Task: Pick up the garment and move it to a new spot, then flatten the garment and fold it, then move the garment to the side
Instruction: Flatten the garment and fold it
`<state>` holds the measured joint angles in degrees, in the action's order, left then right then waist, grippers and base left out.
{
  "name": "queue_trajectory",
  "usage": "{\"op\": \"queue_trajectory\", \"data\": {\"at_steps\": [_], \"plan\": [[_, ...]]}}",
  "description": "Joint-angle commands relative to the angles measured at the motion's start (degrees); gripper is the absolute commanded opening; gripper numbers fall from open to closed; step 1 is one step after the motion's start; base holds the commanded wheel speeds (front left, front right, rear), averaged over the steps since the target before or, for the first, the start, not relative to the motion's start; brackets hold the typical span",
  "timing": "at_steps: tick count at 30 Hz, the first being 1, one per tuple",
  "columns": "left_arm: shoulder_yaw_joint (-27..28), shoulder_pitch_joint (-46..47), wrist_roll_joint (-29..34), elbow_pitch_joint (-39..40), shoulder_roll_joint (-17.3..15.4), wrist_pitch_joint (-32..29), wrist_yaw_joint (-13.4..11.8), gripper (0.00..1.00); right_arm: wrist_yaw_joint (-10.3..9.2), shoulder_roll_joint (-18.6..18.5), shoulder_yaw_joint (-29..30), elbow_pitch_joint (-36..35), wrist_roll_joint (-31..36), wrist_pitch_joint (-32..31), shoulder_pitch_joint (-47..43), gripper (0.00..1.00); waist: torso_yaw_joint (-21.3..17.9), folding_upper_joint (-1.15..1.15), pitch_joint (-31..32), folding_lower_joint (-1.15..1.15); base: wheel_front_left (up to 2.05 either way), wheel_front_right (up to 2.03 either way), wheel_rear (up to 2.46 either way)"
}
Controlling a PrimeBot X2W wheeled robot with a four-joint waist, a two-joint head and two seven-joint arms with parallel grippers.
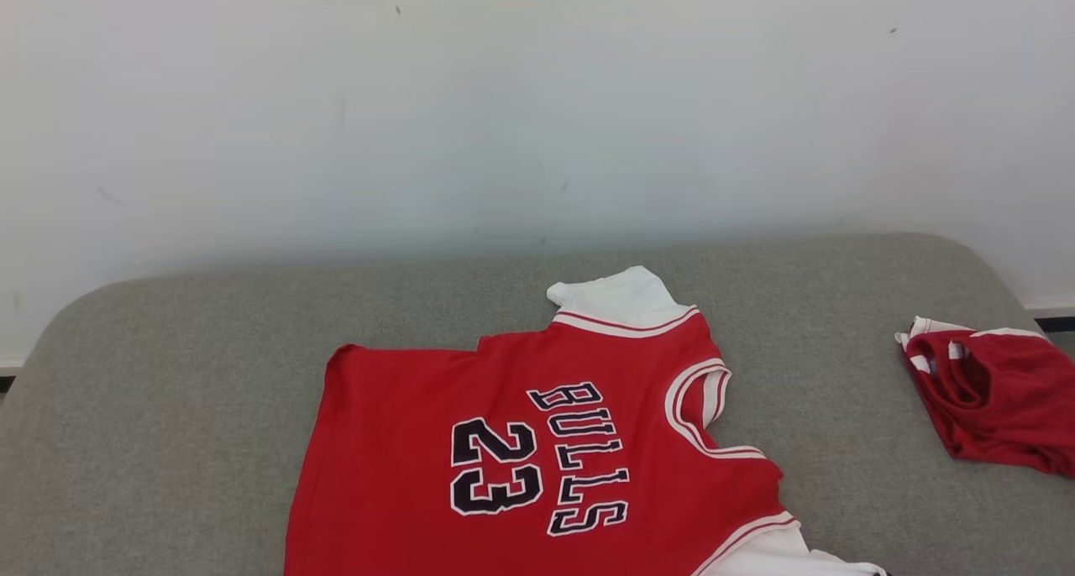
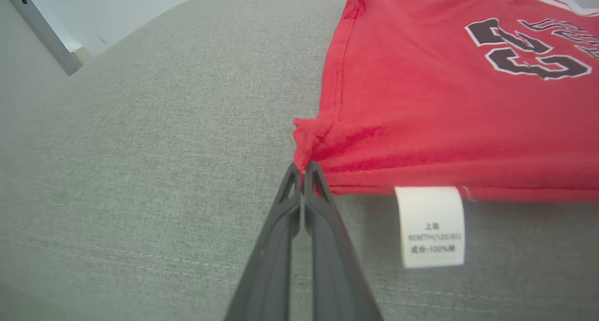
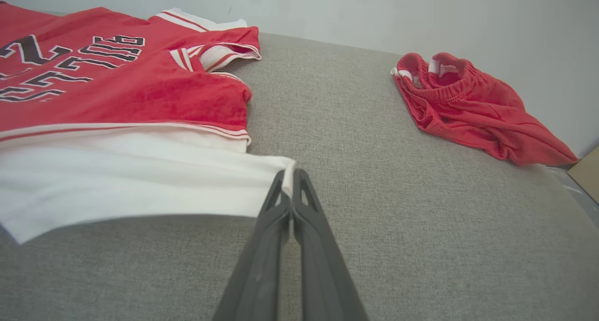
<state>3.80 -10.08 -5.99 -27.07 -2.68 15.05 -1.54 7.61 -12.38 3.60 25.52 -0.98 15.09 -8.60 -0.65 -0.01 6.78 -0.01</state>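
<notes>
Bulls jersey [image 1: 403, 475], long axis left–right across lower frame: left tool [image 2: 303, 170] clamps its red hem corner, right tool [image 3: 290, 177] its white sleeve (end-to-end hold).

1. We find the left claw [image 2: 303, 170] closed, its fingertips pinching a red corner of the garment [image 2: 421, 105].
2. We find the right claw [image 3: 291, 175] closed, fingertips pinching its white edge.
</notes>
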Motion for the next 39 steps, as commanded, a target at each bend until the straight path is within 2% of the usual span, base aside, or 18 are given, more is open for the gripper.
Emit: {"op": "queue_trajectory", "data": {"at_steps": [1,5,12,26,32,39], "plan": [[0.66,-1.47,0.22,0.15,-0.42,0.17,-0.51,0.00,-0.26,-0.32,0.51,0.36,-0.08,0.04,-0.99,0.00,0.34,0.01,0.76,0.01,0.00,0.00,0.00],[0.46,-3.17,0.30,1.16,-0.40,0.17,-0.48,0.00,-0.26,-0.95,-0.42,0.96,-0.32,0.04,-1.81,0.00,0.73,0.01,1.08,0.01,0.00,0.00,0.00],[-0.83,-0.96,-0.27,1.30,-0.38,0.17,-0.91,0.00,-0.26,-1.96,-1.63,0.56,-1.17,0.04,-3.17,0.00,0.95,0.01,0.17,0.01,0.00,0.00,0.00],[-4.19,6.69,1.43,9.16,-0.32,0.17,0.29,0.00,-0.22,-3.37,-3.72,-8.14,-4.54,0.04,5.55,0.00,0.44,0.01,-4.62,0.01,0.00,0.00,0.00],[-5.03,11.88,2.60,7.22,-0.28,0.17,-0.20,0.00,-0.22,-3.68,-4.56,-5.36,-4.16,0.04,12.11,0.00,1.26,0.01,-7.20,0.01,0.00,0.00,0.00],[-6.40,17.87,3.45,2.76,-0.26,0.17,-0.92,0.00,-0.22,-3.54,-5.34,1.89,-2.91,0.04,19.58,0.00,2.36,0.01,-10.70,0.01,0.00,0.00,0.00]]}}
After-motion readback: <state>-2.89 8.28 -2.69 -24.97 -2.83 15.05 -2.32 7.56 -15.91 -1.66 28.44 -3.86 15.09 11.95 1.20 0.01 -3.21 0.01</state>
